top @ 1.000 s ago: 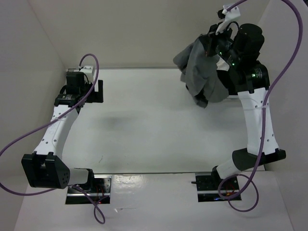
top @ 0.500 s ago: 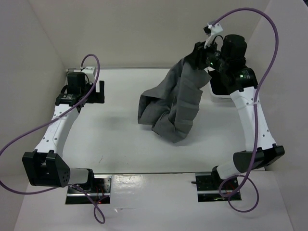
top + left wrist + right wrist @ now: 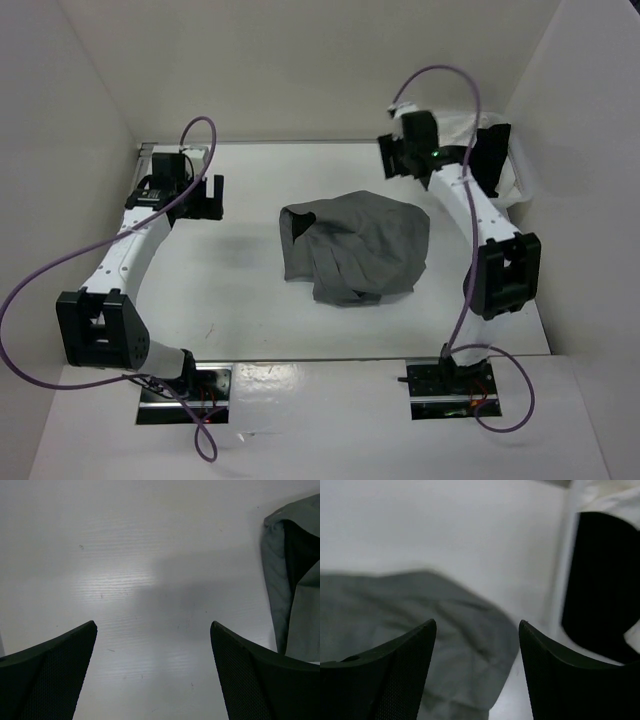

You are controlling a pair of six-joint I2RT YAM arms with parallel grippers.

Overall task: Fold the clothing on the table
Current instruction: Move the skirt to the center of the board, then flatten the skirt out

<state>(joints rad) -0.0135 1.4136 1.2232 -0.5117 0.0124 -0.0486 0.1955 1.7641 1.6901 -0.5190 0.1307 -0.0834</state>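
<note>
The clothing, a grey skirt, lies in a crumpled heap in the middle of the white table. My right gripper hovers just behind the heap's far right corner, open and holding nothing. In the right wrist view the skirt spreads below and to the left of that gripper. My left gripper stands open over bare table left of the heap. The left wrist view shows the left gripper with its jaws wide apart and the skirt's folded edge at the right border.
A white basket sits at the back right corner with a white garment and a black garment in it, close to my right arm. White walls close in the table at the left, back and right.
My right gripper swung the skirt down from high at the back right and let it go. The skirt has dropped into a heap at mid-table. The left arm barely moved.
</note>
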